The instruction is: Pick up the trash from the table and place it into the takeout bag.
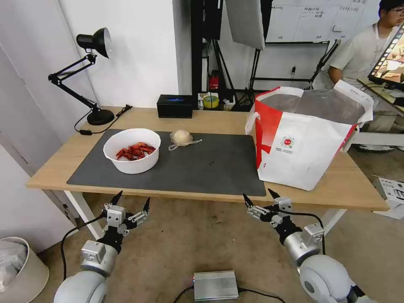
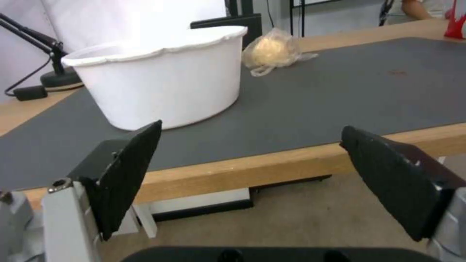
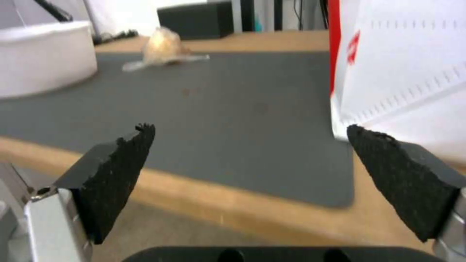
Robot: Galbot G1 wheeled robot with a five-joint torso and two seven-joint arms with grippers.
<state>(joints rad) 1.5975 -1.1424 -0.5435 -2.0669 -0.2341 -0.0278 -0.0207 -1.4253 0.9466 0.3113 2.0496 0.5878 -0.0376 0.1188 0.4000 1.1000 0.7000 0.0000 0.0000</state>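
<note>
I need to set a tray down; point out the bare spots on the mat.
The widest bare patch of mat runs from the bowl and small bag across to the takeout bag. A narrower strip lies behind the bowl. The left end is crowded by the bowl. Both grippers, left and right, hang open below the table's front edge.

What the small clear plastic bag [image 1: 182,138] holds is too small to tell.

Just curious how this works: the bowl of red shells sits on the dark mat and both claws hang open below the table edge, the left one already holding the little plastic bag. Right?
Not quite. The left gripper is open and empty; the head view shows the little plastic bag lying on the dark mat beside the bowl. The right gripper is open too, below the table edge.
</note>
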